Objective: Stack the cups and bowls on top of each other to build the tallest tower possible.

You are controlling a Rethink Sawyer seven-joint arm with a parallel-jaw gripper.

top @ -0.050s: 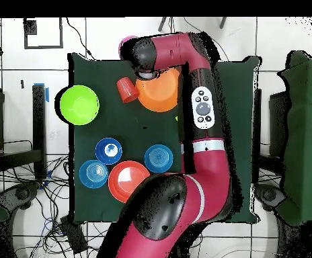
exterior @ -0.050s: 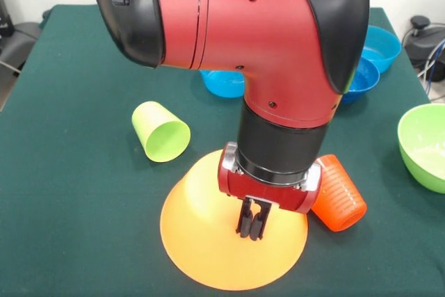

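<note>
Pincer closed, empty, poised over the upturned light-orange bowl on the counter. Orange cup lying on its side just beside the bowl's rim, nearest. Green cup tipped over, farther off on the opposite side.

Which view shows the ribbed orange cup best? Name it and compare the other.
The front view: the ribbed orange cup lies on its side beside the upturned light-orange bowl, ribs plain, partly behind the gripper. The overhead view gives only a small reddish shape beside the bowl.
</note>
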